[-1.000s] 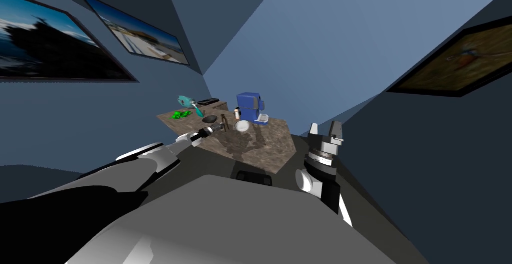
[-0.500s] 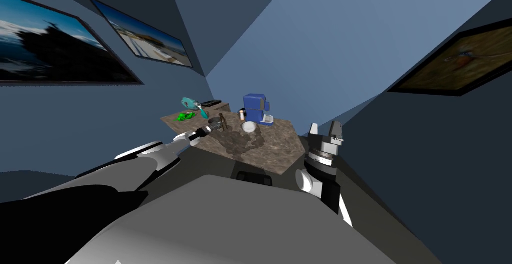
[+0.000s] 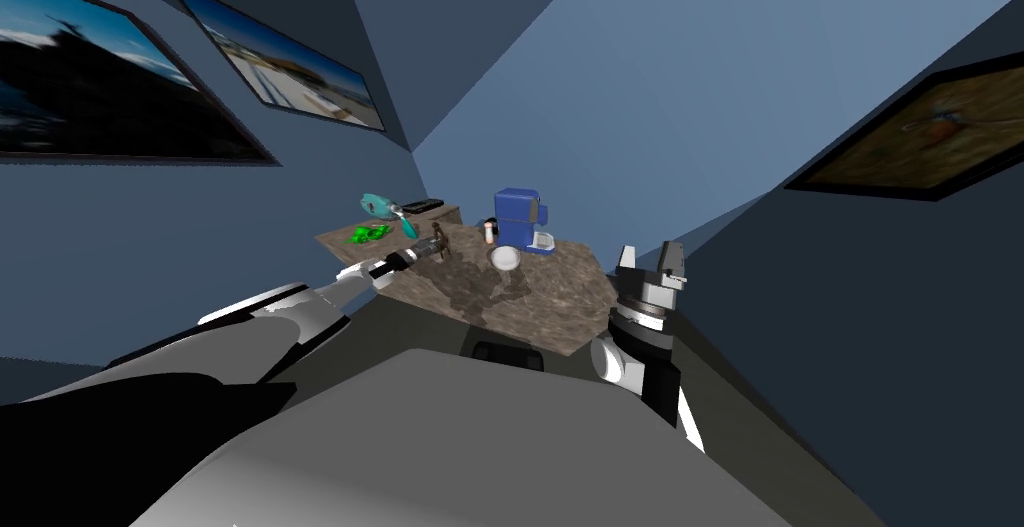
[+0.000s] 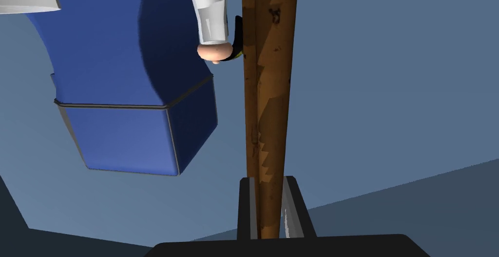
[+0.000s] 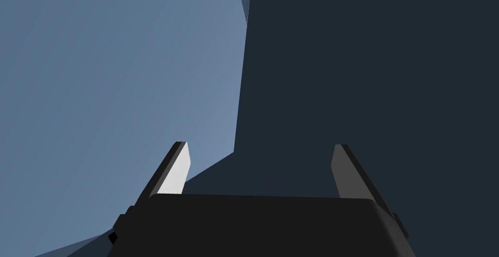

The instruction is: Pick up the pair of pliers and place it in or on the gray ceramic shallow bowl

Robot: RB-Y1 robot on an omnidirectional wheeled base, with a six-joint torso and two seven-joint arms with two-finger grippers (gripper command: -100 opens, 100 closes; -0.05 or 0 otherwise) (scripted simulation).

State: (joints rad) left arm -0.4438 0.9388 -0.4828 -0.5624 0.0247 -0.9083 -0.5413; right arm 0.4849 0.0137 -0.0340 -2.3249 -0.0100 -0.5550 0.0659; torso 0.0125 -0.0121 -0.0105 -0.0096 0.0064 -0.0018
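A: At the mottled brown table (image 3: pixel 545 301), what changed?
B: Head camera swung, my own move. The gap between the rusty brown pair of pliers (image 4: pixel 268 98) and the pale grey shallow bowl (image 3: pixel 505 258) looked wider than a second before. Probably lifting, carry not begun.
A: Grip?
B: Left end effector (image 4: pixel 270 183) clamped tight on the pliers. Bowl sat to their right, before the blue boxy machine (image 3: pixel 518 216). Right end effector (image 5: pixel 260 146) hung spread wide, empty.

The long brown pair of pliers (image 4: pixel 270 98) looked rusty, mottled and matt; the blue boxy machine (image 4: pixel 131 83) smooth, faintly glossy; the mottled brown table top (image 3: pixel 542 301) like stone.
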